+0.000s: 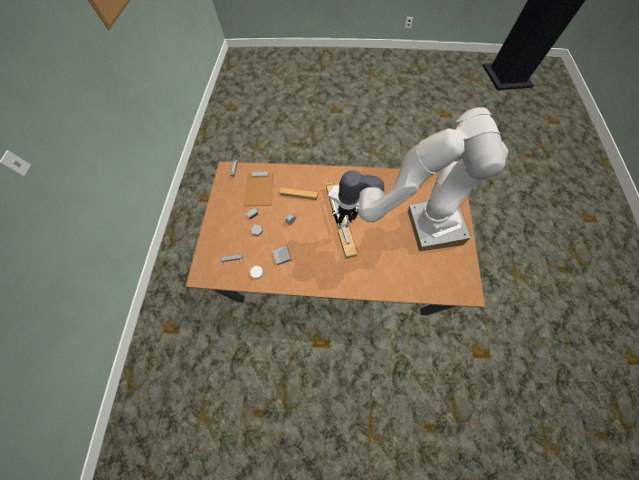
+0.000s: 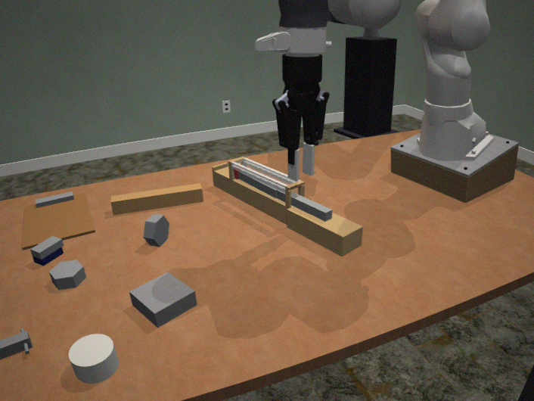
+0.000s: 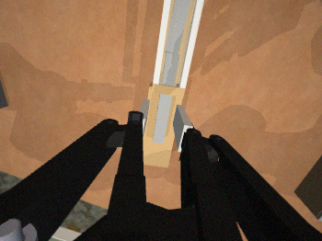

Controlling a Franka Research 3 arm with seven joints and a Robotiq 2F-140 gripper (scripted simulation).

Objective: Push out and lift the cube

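Four table edges show to us in the top view, bounding a wide orange-brown wooden table (image 1: pixel 392 281) (image 2: pixel 241 310) (image 3: pixel 55 49) on a mottled green-grey carpet (image 1: pixel 309 413) (image 2: pixel 474 336), with green walls (image 1: pixel 128 77) (image 2: pixel 129 64) and a black rectangular column (image 1: pixel 531 41) (image 2: pixel 370 86) beyond. From above we see the whole of a grey bar with cross pins (image 1: pixel 232 257) (image 2: pixel 14 343), but the arm covers much of the pale wooden channel with white roof rails (image 1: pixel 329 187) (image 2: pixel 249 196) (image 3: pixel 161 49), and we cannot make out the cube. In the exterior view, the left edge cuts off that pinned bar and the upper arm runs out of frame, yet we see what the top view hides: a small red face, the red cube (image 2: pixel 235 172), inside the channel near its far end, mostly hidden by the frame and rails. Nearer, a long grey rectangular bar (image 1: pixel 346 235) (image 2: pixel 312 206) (image 3: pixel 161 131) lies on a pale wooden block (image 1: pixel 350 253) (image 2: pixel 350 233) (image 3: pixel 156 159) and points into the channel. The wrist view shows best that our black gripper with pale fingertips (image 1: pixel 344 222) (image 2: pixel 301 175) is partly open, gripping nothing, its tips appearing on either side of the bar; the channel's far end is cropped there.
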